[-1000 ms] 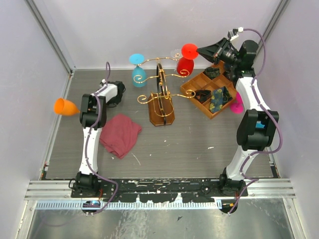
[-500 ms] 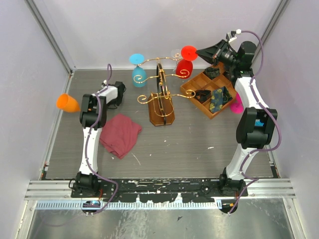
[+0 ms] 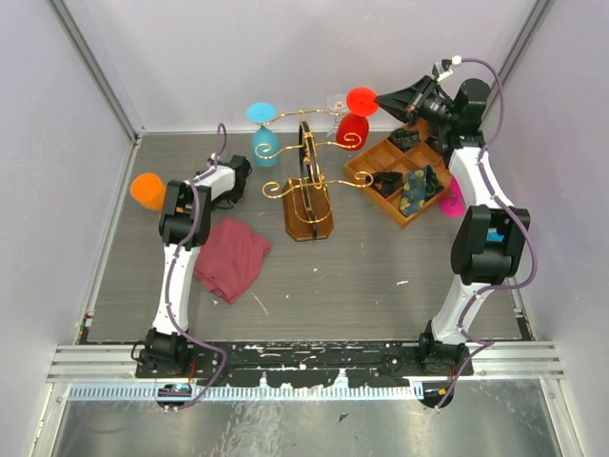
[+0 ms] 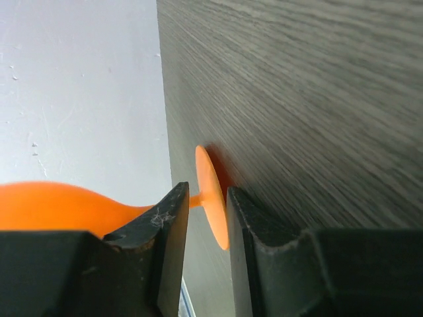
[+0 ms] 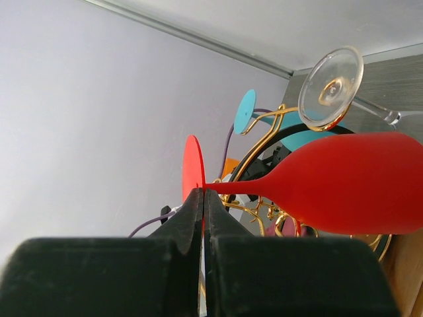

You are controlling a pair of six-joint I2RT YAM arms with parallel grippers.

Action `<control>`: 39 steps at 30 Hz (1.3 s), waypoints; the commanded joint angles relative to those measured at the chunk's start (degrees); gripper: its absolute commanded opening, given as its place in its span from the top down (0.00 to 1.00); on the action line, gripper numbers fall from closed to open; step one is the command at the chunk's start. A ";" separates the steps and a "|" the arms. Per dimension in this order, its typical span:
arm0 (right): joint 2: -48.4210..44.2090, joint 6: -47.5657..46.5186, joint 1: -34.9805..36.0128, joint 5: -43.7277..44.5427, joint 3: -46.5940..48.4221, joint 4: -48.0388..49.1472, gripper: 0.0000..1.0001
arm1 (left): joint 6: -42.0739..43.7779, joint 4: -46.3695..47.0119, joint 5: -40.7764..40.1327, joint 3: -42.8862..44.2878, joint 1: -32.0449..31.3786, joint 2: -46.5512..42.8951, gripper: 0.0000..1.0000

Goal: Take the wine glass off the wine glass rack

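Observation:
The wine glass rack (image 3: 306, 205), with gold wire arms, a dark hoop and a wooden base, stands at the table's middle back. My right gripper (image 3: 383, 97) is shut on the stem of a red wine glass (image 3: 354, 127) just under its foot, at the rack's upper right arm. In the right wrist view the gripper (image 5: 203, 191) pinches that stem, with the red bowl (image 5: 344, 181) in front of the gold wire (image 5: 261, 148). My left gripper (image 3: 164, 196) is letting go of an orange wine glass (image 3: 147, 190) near the left wall. In the left wrist view its foot (image 4: 210, 198) sits between the fingertips.
A blue glass (image 3: 265, 145) and a clear glass (image 3: 335, 100) hang on the rack. A compartmented wooden tray (image 3: 404, 176) lies to the right, with a pink glass (image 3: 451, 202) behind my right arm. A maroon cloth (image 3: 228, 257) lies at front left.
My left gripper has swung the orange glass down and rightward, away from the left wall, and the bowl now faces more upward. My right gripper and the red glass have barely moved.

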 commanded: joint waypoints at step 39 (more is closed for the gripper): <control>-18.60 -35.69 -3.93 15.65 -1.64 -39.06 0.99 | -4.94 2.06 21.64 -11.10 -6.60 -15.88 0.00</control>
